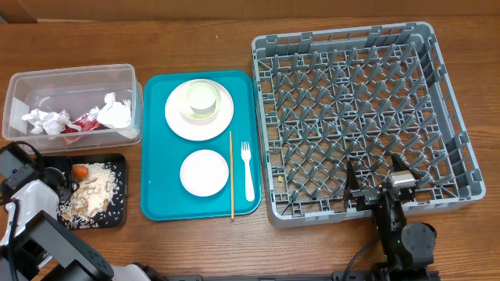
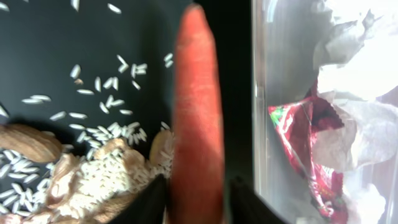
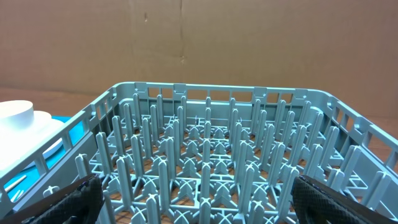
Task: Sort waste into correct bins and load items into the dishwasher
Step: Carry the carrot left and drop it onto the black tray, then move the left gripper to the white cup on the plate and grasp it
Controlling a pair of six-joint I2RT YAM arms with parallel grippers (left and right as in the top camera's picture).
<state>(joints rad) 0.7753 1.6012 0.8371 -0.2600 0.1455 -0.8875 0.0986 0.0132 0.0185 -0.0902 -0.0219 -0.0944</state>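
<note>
- Overhead, the carrot (image 1: 79,169) is seen at a corner of the black tray (image 1: 116,215); the dish rack (image 1: 262,117) is empty.
- Left wrist: the carrot is between the fingers of the opening left end effector (image 2: 196,202) above rice (image 2: 93,180); waste sorting is judged in hand, grip called for next.
- Right wrist: the right end effector (image 3: 199,205) is spread wide, empty, facing the rack.

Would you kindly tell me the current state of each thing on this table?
Large grey plastic dish rack: empty.
Clear rectangular plastic tub: holds crumpled white napkins, red foil packet.
Shallow black rectangular tray: holds rice, beige scraps.
Small orange carrot: at the black tray.
Left gripper: opening, carrot between its fingers.
Right gripper: open, empty.
</note>
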